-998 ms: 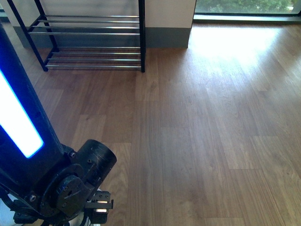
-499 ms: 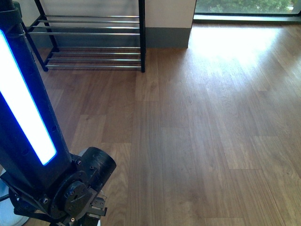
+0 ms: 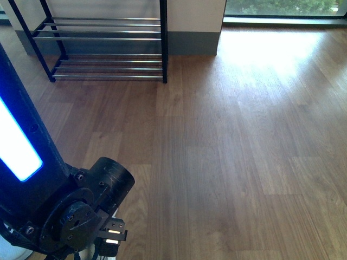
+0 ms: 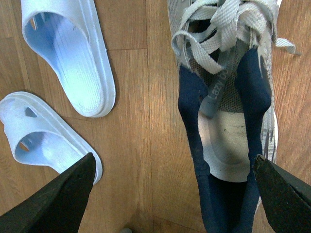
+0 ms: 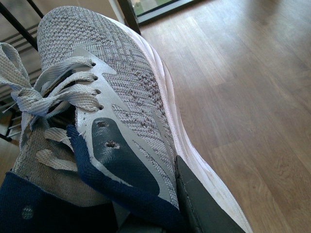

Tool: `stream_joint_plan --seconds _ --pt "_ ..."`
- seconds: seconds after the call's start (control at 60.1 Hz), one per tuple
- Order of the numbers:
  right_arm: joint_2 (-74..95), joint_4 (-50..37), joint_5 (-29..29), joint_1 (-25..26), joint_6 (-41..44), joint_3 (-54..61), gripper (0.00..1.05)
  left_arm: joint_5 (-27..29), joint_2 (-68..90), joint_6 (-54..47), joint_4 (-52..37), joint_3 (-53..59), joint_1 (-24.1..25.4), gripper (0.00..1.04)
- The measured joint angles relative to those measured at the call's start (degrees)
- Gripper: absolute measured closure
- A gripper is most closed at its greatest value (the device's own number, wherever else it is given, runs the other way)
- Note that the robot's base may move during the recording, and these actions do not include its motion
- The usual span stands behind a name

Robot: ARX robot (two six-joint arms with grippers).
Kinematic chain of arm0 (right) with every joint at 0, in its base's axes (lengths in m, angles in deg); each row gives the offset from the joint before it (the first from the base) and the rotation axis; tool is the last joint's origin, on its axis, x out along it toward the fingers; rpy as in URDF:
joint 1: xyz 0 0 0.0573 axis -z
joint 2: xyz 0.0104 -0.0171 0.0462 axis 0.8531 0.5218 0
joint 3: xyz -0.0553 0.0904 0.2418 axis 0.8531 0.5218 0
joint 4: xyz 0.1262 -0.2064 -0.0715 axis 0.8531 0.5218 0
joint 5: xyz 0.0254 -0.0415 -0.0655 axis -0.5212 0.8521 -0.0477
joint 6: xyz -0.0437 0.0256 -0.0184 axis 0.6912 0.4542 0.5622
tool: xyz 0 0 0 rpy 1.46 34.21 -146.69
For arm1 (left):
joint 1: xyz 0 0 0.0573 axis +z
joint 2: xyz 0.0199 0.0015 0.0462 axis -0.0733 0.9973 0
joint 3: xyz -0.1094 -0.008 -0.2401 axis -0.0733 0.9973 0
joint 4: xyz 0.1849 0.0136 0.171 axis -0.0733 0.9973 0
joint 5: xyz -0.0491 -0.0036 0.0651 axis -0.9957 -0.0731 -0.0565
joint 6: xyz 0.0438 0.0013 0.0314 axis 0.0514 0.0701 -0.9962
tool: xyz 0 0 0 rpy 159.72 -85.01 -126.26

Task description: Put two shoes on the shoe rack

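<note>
In the left wrist view a grey sneaker (image 4: 228, 97) with a navy lining lies on the wood floor beside two pale blue slides (image 4: 73, 58) (image 4: 39, 136). My left gripper (image 4: 172, 194) hangs open above them, one finger (image 4: 63, 199) over a slide's edge and the other past the sneaker's heel. A second grey sneaker (image 5: 116, 92) fills the right wrist view, held off the floor with my right gripper (image 5: 170, 204) shut on its collar. One dark finger (image 5: 204, 208) presses its outer side; the other is hidden. The shoe rack (image 3: 103, 49) stands empty against the far wall.
My left arm (image 3: 70, 211), with its blue light strip, fills the near left of the front view. Bare wood floor (image 3: 244, 151) stretches from it to the rack and to a sunlit window (image 3: 282, 8) at the far right.
In the front view my left arm's lit link swung up and towards the middle, then dropped back to about where it was. The rack and floor look the same.
</note>
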State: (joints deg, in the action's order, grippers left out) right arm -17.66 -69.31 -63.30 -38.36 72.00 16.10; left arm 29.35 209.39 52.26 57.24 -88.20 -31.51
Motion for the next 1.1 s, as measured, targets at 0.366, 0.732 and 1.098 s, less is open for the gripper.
stream_joint_plan --seconds 0.366,0.732,1.098 --pt "0.0 0.0 0.0 0.0 0.0 0.0 1.03 0.5 3.6 0.4 -2.4 1.2 0.4 0.09" --pt "0.0 0.0 0.0 0.0 0.0 0.0 1.03 2.4 9.1 -0.8 -1.8 -3.8 2.0 0.09" --pt "0.0 0.0 0.0 0.0 0.0 0.0 1.03 3.4 14.7 -1.7 0.2 -9.7 1.8 0.18"
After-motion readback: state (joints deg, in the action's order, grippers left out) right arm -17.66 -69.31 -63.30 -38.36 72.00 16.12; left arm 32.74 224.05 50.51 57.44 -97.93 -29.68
